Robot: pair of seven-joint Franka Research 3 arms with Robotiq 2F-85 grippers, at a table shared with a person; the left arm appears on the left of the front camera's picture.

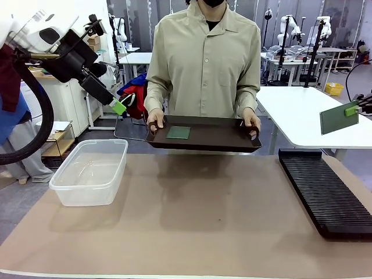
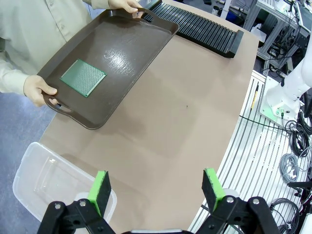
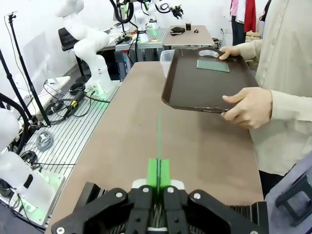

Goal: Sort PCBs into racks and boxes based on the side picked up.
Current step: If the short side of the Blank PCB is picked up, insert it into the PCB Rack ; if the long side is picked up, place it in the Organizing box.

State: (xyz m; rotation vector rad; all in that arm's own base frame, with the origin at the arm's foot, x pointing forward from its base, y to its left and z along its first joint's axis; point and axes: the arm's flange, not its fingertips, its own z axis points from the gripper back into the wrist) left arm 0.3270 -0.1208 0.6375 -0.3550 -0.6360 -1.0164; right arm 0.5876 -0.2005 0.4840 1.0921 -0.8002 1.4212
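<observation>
- Counter [image 1: 203, 226]: nothing's sorted yet as far as I can tell, so board one is maybe halfway.
- Rack [image 1: 325, 192] on the right looks empty, all slots free.
- Box [image 1: 87, 195] on the left is a clear tub, also empty.
- Tray [image 1: 221, 138], held by the person at the far edge, carries one green PCB [image 1: 178, 132] lying flat.
- The other PCB [image 1: 337, 118], thin and green, is in the air near the rack's far end, pinched by the right hand [image 1: 351, 109].
- Left hand [image 1: 119, 106] hangs above the box, wide, holding nothing.
</observation>
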